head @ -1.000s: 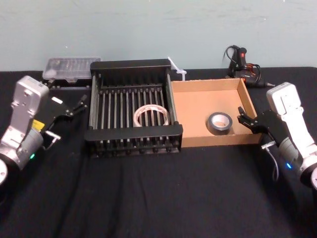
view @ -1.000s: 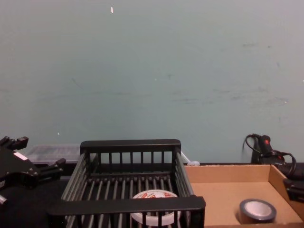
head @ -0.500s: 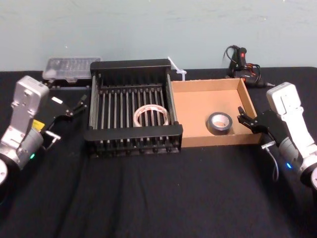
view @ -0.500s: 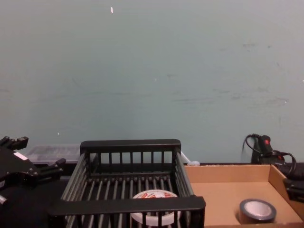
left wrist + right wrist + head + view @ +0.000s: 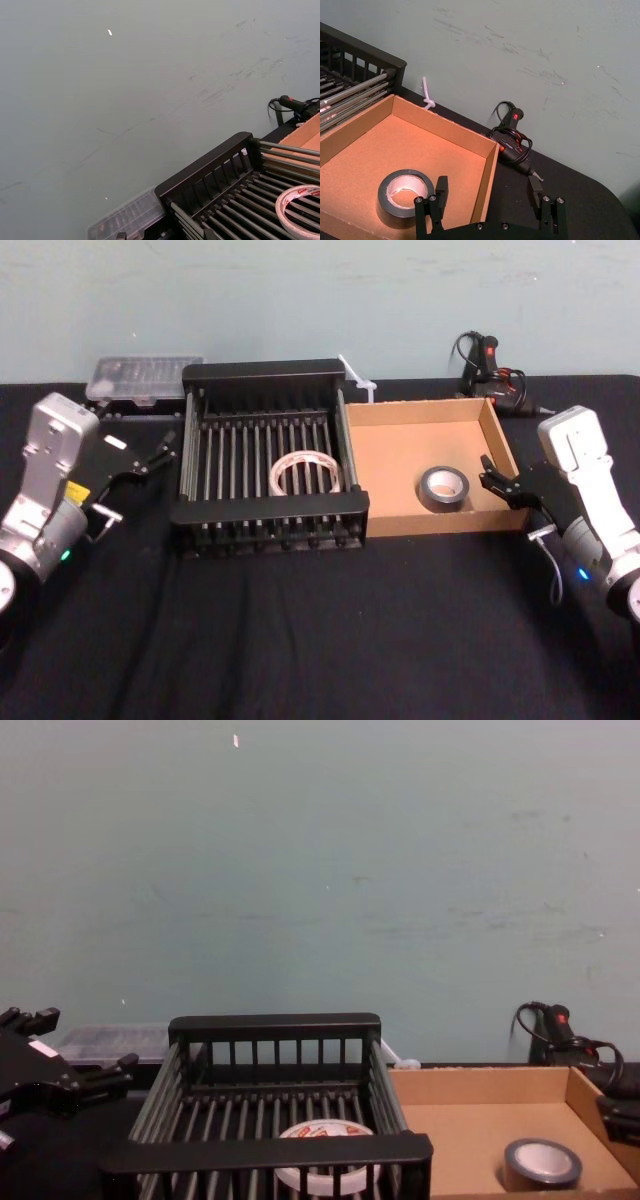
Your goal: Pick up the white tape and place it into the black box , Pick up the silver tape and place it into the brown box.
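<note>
Head view: white tape (image 5: 304, 472) lies flat on the slatted floor of the black box (image 5: 268, 508); silver tape (image 5: 443, 487) lies flat inside the adjoining brown box (image 5: 395, 455). Left claw (image 5: 160, 452), fingers apart, holds nothing left of the black box. Right claw (image 5: 487, 475), fingers apart, holds nothing beside the brown box's right wall.

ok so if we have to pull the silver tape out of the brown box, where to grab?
Pinch the silver tape by its ring wall from straight above, one finger in the hollow centre, one outside. It lies flat on the brown box floor, so the low walls likely block a side approach. The open right gripper, at the box's right wall, is nearest.
</note>
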Action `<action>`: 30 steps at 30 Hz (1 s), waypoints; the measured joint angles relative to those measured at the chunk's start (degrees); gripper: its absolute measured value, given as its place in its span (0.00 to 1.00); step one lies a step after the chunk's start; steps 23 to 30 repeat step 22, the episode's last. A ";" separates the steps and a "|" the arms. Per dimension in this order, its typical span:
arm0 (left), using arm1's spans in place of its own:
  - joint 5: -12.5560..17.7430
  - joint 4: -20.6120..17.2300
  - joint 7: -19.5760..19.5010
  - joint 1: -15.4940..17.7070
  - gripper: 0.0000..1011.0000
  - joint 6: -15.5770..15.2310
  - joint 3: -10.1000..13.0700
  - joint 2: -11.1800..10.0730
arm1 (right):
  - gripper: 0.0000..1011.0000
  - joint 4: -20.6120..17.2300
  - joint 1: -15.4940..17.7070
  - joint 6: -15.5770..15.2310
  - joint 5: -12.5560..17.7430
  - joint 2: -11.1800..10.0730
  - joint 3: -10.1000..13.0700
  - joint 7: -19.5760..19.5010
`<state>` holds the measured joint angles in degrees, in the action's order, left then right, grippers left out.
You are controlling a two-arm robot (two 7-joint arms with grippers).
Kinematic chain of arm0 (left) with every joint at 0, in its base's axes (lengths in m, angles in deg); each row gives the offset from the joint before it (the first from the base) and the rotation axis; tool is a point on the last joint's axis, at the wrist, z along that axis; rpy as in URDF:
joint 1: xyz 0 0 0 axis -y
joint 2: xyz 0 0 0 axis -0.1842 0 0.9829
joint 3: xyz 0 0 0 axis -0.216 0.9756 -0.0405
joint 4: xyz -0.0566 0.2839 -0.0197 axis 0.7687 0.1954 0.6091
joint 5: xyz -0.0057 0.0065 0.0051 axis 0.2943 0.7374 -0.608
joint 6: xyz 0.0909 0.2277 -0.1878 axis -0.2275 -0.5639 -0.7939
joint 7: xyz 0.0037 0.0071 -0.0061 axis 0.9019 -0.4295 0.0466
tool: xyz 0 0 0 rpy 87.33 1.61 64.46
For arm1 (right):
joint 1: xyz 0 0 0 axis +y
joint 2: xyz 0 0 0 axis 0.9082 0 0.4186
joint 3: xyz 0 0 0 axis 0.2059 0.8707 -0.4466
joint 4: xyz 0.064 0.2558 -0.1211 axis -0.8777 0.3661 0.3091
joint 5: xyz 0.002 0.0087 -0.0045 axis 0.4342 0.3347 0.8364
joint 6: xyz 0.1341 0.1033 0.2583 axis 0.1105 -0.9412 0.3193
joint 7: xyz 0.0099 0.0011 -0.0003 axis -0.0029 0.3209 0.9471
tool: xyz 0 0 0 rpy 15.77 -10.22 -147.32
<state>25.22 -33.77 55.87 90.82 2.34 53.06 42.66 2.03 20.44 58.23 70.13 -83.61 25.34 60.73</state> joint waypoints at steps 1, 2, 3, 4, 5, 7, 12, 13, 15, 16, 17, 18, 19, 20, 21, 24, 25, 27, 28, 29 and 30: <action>0.00 0.00 0.00 0.00 0.99 0.00 0.00 0.00 | 0.99 0.00 0.00 0.00 0.00 0.00 0.00 0.00; 0.00 0.00 0.00 0.00 0.99 0.00 0.00 0.00 | 0.99 0.00 0.00 0.00 0.00 0.00 0.00 0.00; 0.00 0.00 0.00 0.00 0.99 0.00 0.00 0.00 | 0.99 0.00 0.00 0.00 0.00 0.00 0.00 0.00; 0.00 0.00 0.00 0.00 0.99 0.00 0.00 0.00 | 0.99 0.00 0.00 0.00 0.00 0.00 0.00 0.00; 0.00 0.00 0.00 0.00 0.99 0.00 0.00 0.00 | 0.99 0.00 0.00 0.00 0.00 0.00 0.00 0.00; 0.00 0.00 0.00 0.00 0.99 0.00 0.00 0.00 | 0.99 0.00 0.00 0.00 0.00 0.00 0.00 0.00; 0.00 0.00 0.00 0.00 0.99 0.00 0.00 0.00 | 0.99 0.00 0.00 0.00 0.00 0.00 0.00 0.00; 0.00 0.00 0.00 0.00 0.99 0.00 0.00 0.00 | 0.99 0.00 0.00 0.00 0.00 0.00 0.00 0.00; 0.00 0.00 0.00 0.00 0.99 0.00 0.00 0.00 | 0.99 0.00 0.00 0.00 0.00 0.00 0.00 0.00; 0.00 0.00 0.00 0.00 0.99 0.00 0.00 0.00 | 0.99 0.00 0.00 0.00 0.00 0.00 0.00 0.00; 0.00 0.00 0.00 0.00 0.99 0.00 0.00 0.00 | 0.99 0.00 0.00 0.00 0.00 0.00 0.00 0.00; 0.00 0.00 0.00 0.00 0.99 0.00 0.00 0.00 | 0.99 0.00 0.00 0.00 0.00 0.00 0.00 0.00; 0.00 0.00 0.00 0.00 0.99 0.00 0.00 0.00 | 0.99 0.00 0.00 0.00 0.00 0.00 0.00 0.00; 0.00 0.00 0.00 0.00 0.99 0.00 0.00 0.00 | 0.99 0.00 0.00 0.00 0.00 0.00 0.00 0.00; 0.00 0.00 0.00 0.00 0.99 0.00 0.00 0.00 | 0.99 0.00 0.00 0.00 0.00 0.00 0.00 0.00; 0.00 0.00 0.00 0.00 0.99 0.00 0.00 0.00 | 0.99 0.00 0.00 0.00 0.00 0.00 0.00 0.00; 0.00 0.00 0.00 0.00 0.99 0.00 0.00 0.00 | 0.99 0.00 0.00 0.00 0.00 0.00 0.00 0.00; 0.00 0.00 0.00 0.00 0.99 0.00 0.00 0.00 | 0.99 0.00 0.00 0.00 0.00 0.00 0.00 0.00; 0.00 0.00 0.00 0.00 0.99 0.00 0.00 0.00 | 0.99 0.00 0.00 0.00 0.00 0.00 0.00 0.00; 0.00 0.00 0.00 0.00 0.99 0.00 0.00 0.00 | 0.99 0.00 0.00 0.00 0.00 0.00 0.00 0.00; 0.00 0.00 0.00 0.00 0.99 0.00 0.00 0.00 | 0.99 0.00 0.00 0.00 0.00 0.00 0.00 0.00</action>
